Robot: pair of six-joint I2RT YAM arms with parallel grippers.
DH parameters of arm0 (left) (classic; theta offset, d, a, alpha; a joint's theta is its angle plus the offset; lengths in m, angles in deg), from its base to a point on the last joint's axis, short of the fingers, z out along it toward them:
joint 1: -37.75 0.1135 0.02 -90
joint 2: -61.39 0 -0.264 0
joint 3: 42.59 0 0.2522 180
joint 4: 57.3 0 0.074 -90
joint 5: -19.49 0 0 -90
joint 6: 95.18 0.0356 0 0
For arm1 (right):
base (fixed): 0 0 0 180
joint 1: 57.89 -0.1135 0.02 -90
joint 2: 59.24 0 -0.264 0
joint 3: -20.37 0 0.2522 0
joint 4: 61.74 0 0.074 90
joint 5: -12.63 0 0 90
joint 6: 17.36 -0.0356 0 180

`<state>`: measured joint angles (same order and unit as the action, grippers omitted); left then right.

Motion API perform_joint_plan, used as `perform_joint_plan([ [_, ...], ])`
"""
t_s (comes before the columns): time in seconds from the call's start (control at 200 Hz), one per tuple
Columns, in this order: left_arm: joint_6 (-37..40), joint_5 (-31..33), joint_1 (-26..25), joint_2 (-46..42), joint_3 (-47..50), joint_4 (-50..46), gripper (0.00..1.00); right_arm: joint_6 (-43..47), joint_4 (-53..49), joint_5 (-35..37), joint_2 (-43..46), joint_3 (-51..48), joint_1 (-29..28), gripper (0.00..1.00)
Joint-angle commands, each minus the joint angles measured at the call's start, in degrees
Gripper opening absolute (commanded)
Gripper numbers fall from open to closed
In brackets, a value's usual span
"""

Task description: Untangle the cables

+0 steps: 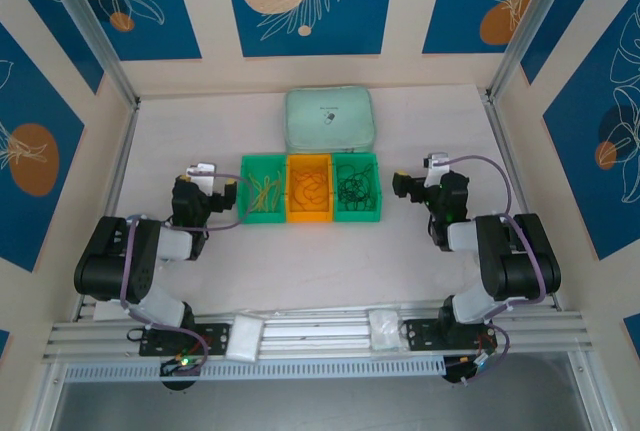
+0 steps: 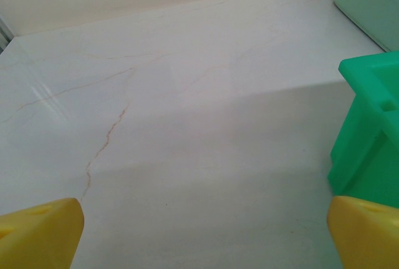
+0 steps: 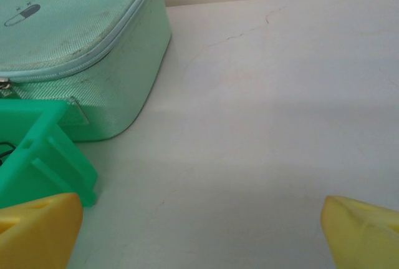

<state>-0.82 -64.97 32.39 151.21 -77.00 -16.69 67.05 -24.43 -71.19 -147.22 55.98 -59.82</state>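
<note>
The cables lie sorted in three bins side by side mid-table: pale yellow cables (image 1: 264, 191) in the left green bin (image 1: 247, 213), orange cables (image 1: 309, 189) in the orange bin (image 1: 309, 216), black cables (image 1: 355, 185) in the right green bin (image 1: 357, 215). My left gripper (image 1: 232, 194) hovers just left of the bins, open, with bare table between its yellow fingertips (image 2: 37, 231). Just right of the bins is my right gripper (image 1: 398, 186), also open, its fingertips (image 3: 365, 231) wide apart and holding nothing. A bit of black cable (image 3: 5, 150) peeks over the green bin (image 3: 37, 156).
A mint zip pouch (image 1: 329, 118) lies behind the bins, touching or nearly touching them, and its side (image 3: 81, 50) is close to my right gripper. The left green bin's corner (image 2: 368, 138) stands by my left gripper's right fingertip. Walls enclose the table on three sides.
</note>
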Motion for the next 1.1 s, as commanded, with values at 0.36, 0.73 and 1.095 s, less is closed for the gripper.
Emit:
perform_joint_plan([
  [0.36, -1.08, -1.08, 0.63, 0.0, -0.79, -0.19, 0.99, 1.2, 1.57, 0.33, -0.21, -0.28, 0.22, 0.99],
  [0.73, -1.07, -1.06, 0.64, 0.0, -0.8, -0.28, 1.0, 0.94, 0.56, -1.14, -0.26, 0.3, 0.87, 0.99],
  [1.095, -1.09, -1.08, 0.65, 0.0, -0.85, -0.32, 1.0, 0.93, 0.4, -1.43, -0.26, 0.39, 0.96, 0.99],
])
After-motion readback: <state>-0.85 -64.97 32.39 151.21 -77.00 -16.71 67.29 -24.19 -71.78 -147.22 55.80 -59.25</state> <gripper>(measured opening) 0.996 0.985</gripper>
